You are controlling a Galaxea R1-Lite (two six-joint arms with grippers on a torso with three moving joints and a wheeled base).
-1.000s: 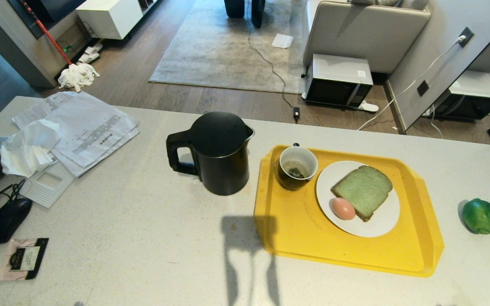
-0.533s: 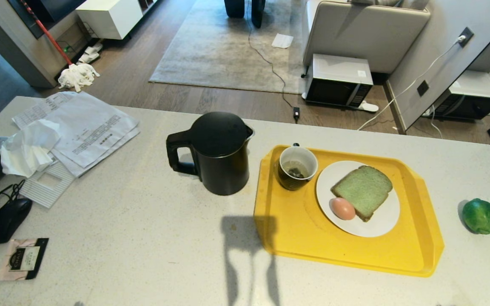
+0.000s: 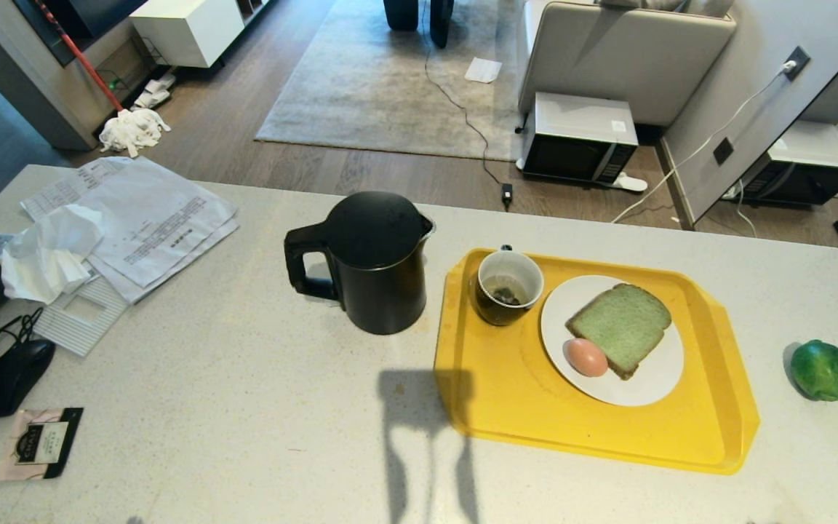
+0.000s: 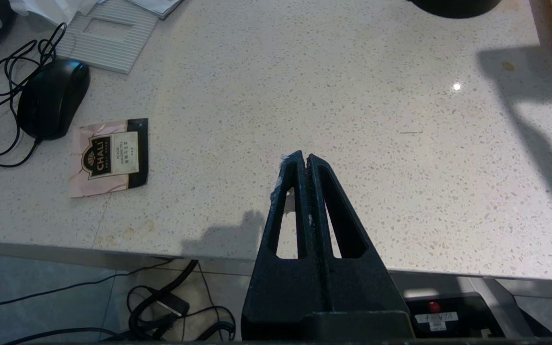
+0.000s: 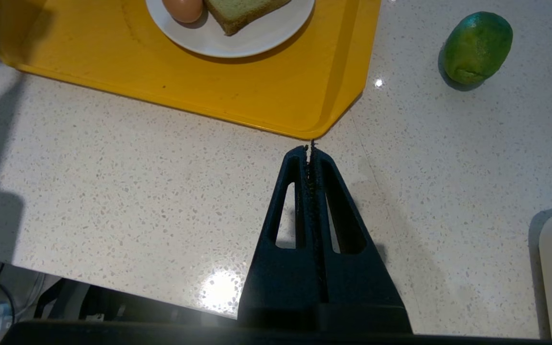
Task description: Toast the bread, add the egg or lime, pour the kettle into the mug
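Hovering empty, closed right gripper (image 5: 310, 149) sits near the lime (image 5: 477, 46), well short of it

Table (image 3: 244, 407), contents by position. Kettle (image 3: 375, 262): stood near the middle, toward the far edge, handle turned to the left edge. Tray (image 3: 506, 400): lay just right of the kettle. Mug (image 3: 508, 287): stood in the tray's far left corner. Plate (image 3: 652, 378): lay on the tray beside the mug, to its right. Bread (image 3: 621, 327): lay on the plate. Egg (image 3: 585, 356): lay on the plate, touching the bread's near left side. Lime (image 3: 820, 370): sat on the table right of the tray, apart from it. Papers (image 3: 150, 218): lay at the far left corner. Mouse (image 3: 15, 375) and tea sachet (image 3: 41, 442): lay by the left edge, the sachet nearer the front edge.
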